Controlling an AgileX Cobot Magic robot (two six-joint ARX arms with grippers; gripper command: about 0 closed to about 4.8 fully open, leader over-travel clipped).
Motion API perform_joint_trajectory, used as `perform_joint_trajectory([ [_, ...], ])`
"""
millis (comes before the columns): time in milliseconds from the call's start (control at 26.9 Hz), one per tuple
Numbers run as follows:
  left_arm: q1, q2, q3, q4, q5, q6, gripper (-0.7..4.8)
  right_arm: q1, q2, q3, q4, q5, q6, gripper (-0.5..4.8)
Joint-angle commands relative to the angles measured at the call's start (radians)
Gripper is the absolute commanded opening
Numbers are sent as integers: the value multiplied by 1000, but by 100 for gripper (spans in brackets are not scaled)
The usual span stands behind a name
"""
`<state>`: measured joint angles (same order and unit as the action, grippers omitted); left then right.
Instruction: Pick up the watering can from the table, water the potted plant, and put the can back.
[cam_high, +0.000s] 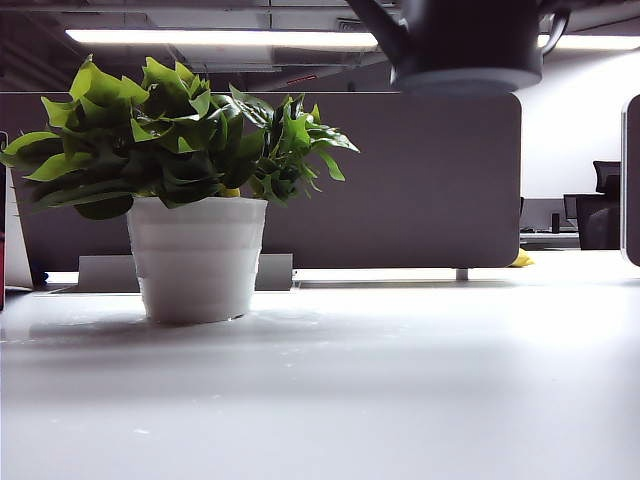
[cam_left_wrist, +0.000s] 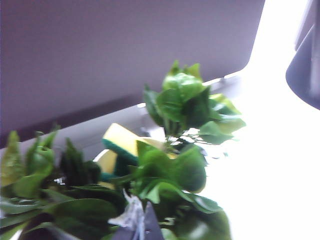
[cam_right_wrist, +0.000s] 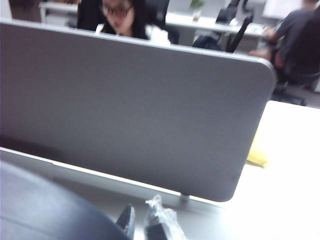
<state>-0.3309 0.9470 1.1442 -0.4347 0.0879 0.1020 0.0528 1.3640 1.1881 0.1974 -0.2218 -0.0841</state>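
- A grey partition panel (cam_high: 400, 180) stands upright along the table's far edge.
- A yellow object (cam_high: 520, 260) lies by the panel's right end.
- Office chairs (cam_high: 600, 205) stand beyond the far right corner.

Dark grey can (cam_high: 465, 45), green plant (cam_high: 170, 140) in ribbed white pot (cam_high: 197, 258), white desk (cam_high: 400, 390), grey screen (cam_right_wrist: 135, 110).

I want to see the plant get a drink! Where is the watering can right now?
In the exterior view the watering can is up in the air at the top right, above the table, right of the potted plant. The shut right gripper is beside it.
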Motion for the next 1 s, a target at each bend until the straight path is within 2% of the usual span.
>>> perform_joint_trajectory([
  [37, -2, -4, -4, 3, 26, -44, -6, 8, -116, -116, 134, 53, 82, -6],
  [260, -51, -4, -32, 7, 30, -53, -6, 26, -283, -338, 166, 153, 126, -6],
  [371, -104, -4, -61, 34, 27, -50, -6, 25, -330, -433, 187, 170, 126, -6],
  [520, -177, -5, -113, 98, 21, -50, -6, 25, -342, -560, 317, 202, 126, -6],
  [743, -251, -5, -162, 138, 21, -48, -6, 11, -259, -701, 576, 201, 125, -6],
  [928, -260, -5, -162, 137, 18, -29, -6, -10, -113, -717, 673, 182, 110, -6],
  [1002, -260, -5, -162, 135, 18, -27, -6, -22, -37, -717, 772, 159, 108, -6],
])
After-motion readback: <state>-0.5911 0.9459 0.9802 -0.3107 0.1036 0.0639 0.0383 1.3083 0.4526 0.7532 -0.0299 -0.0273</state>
